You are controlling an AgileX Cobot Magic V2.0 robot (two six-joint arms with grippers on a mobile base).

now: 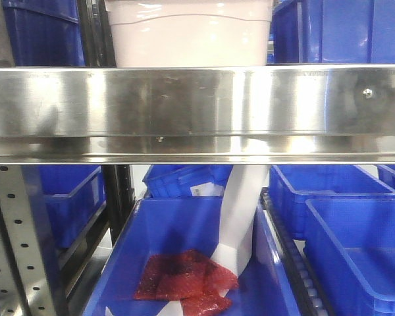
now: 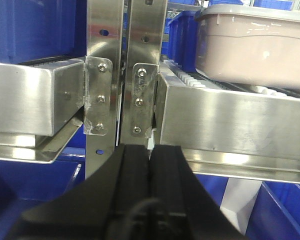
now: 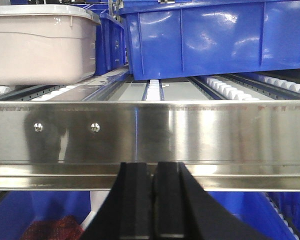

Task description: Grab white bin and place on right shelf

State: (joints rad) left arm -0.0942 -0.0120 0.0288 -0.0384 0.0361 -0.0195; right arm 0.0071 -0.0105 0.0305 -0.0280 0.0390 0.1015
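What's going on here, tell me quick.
Nothing is being held right now. The white bin sits on the right shelf, behind its steel rail, beside a blue crate. Both arms face the rail from in front: the left hand and right hand are shut and empty.

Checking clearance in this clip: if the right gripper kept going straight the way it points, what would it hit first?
Most likely the shelf's stainless front rail, directly ahead of the shut right gripper. The white bin sits above and to the left, out of that line. Depth to the rail is unclear.
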